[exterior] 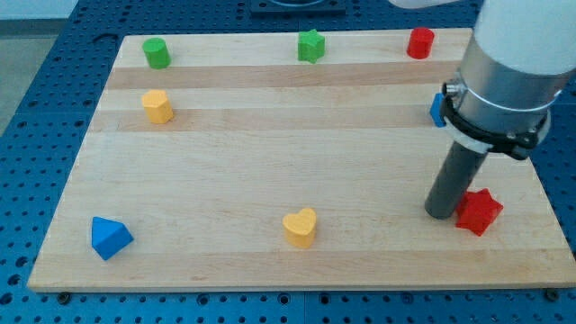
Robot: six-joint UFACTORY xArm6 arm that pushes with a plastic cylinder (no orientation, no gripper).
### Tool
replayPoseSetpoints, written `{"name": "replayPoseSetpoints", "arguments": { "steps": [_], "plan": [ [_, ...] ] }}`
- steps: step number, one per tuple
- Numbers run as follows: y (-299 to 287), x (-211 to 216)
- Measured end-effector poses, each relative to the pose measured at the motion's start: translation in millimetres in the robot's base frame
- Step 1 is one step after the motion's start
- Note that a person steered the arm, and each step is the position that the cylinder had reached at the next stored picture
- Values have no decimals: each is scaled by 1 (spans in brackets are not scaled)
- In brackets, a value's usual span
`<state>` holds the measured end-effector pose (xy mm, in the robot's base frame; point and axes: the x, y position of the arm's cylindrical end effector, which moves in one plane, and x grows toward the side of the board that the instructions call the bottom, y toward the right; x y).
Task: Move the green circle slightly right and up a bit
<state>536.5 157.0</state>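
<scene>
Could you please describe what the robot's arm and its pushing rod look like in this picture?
The arm shows as a wide cylinder, white at the top and light grey below, with a black ring clamped around its lower edge. From it hangs a straight dark grey rod, round and smooth, ending in my tip. No cables, labels or markings are visible on either part.

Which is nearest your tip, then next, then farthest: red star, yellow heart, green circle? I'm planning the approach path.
From my tip:
1. Red star, right beside it on the view's right.
2. Yellow heart, bottom middle.
3. Green circle, top left corner.
</scene>
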Motion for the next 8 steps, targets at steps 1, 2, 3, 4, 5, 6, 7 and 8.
{"name": "replayPoseSetpoints", "arguments": {
  "steps": [1, 2, 3, 4, 5, 6, 7, 8],
  "plan": [
    [-38, -35],
    [-84, -95],
    [-141, -141],
    [-210, -169],
    [-277, -192],
    [-313, -209],
    [-355, -222],
    [-426, -231]
  ]
}}
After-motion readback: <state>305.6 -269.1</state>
